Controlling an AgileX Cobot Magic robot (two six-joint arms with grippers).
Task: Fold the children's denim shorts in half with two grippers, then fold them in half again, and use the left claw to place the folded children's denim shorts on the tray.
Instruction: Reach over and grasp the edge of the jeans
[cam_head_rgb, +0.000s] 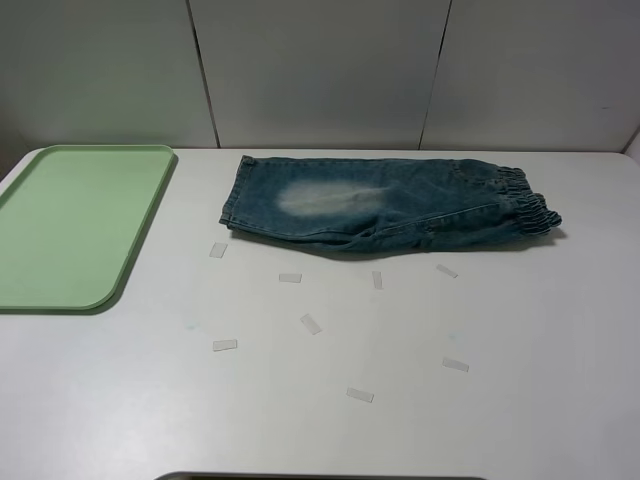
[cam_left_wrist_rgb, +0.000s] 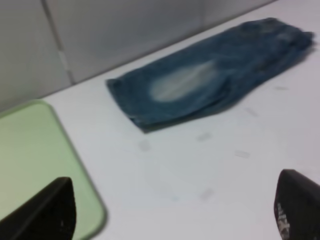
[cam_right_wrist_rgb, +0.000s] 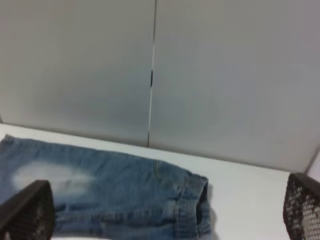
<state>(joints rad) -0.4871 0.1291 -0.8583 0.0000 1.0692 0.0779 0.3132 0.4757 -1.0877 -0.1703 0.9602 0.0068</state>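
The children's denim shorts (cam_head_rgb: 390, 205) lie flat on the white table, folded lengthwise. The leg hems point left and the gathered waistband right, and a faded patch faces up. The pale-green tray (cam_head_rgb: 70, 225) lies at the left edge, apart from the shorts. Neither gripper shows in the exterior high view. In the left wrist view, my left gripper (cam_left_wrist_rgb: 172, 215) is open and empty, above the table short of the shorts (cam_left_wrist_rgb: 200, 85) and beside the tray (cam_left_wrist_rgb: 30, 150). In the right wrist view, my right gripper (cam_right_wrist_rgb: 165, 215) is open and empty high above the table, well away from the waistband end of the shorts (cam_right_wrist_rgb: 110, 200).
Several small white tape strips (cam_head_rgb: 311, 323) are stuck on the table in front of the shorts. A grey panelled wall (cam_head_rgb: 320, 70) stands right behind the table. A dark edge (cam_head_rgb: 320, 476) shows at the table's front.
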